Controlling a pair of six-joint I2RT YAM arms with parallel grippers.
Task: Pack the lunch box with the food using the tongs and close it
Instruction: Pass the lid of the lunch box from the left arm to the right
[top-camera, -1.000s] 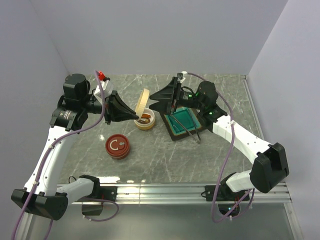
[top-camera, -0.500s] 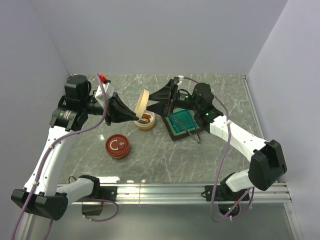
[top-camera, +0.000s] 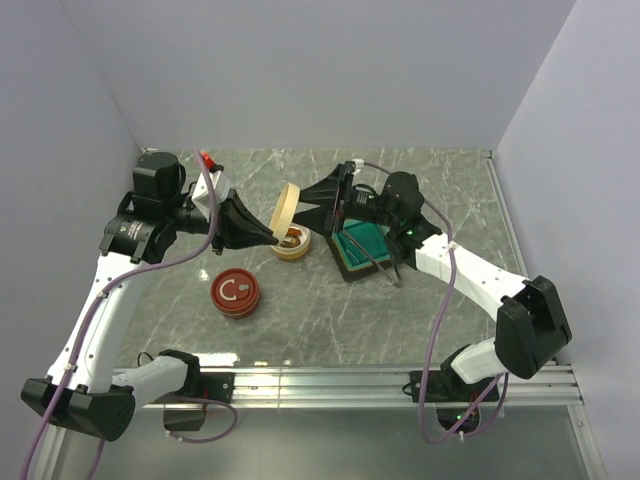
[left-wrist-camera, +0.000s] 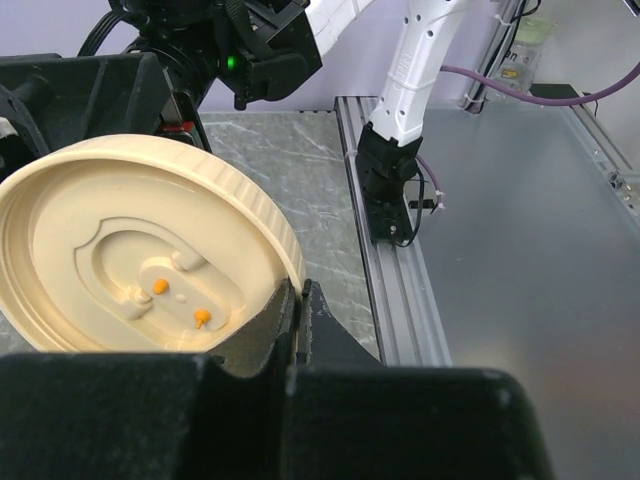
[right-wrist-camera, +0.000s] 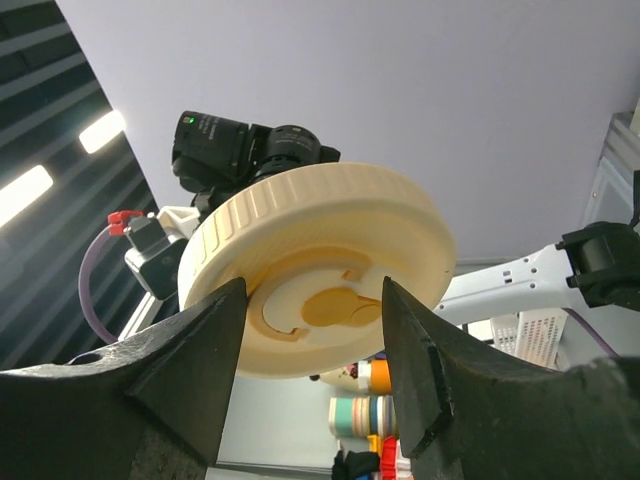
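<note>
My left gripper (top-camera: 272, 236) (left-wrist-camera: 297, 292) is shut on the rim of the cream round lid (top-camera: 287, 207) (left-wrist-camera: 140, 245) and holds it on edge above the lunch box (top-camera: 291, 245). Brownish food (top-camera: 293, 238) lies in that cream box. Two orange crumbs (left-wrist-camera: 160, 286) stick to the lid's inner face. From the other side my right gripper (top-camera: 305, 208) (right-wrist-camera: 310, 330) reaches the lid (right-wrist-camera: 320, 250). It is open, with its fingers (right-wrist-camera: 195, 350) standing on either side of the lid's outer face. The tongs (top-camera: 385, 265) lie on the teal tray (top-camera: 362, 240).
A red round container (top-camera: 236, 292) with a white mark sits on the marble table in front of the lunch box. The metal rail (top-camera: 330, 378) runs along the near edge. Grey walls close in the back and sides.
My right arm has moved only slightly, staying by the lid, and its jaws have narrowed a little. The left gripper keeps the lid in place.
</note>
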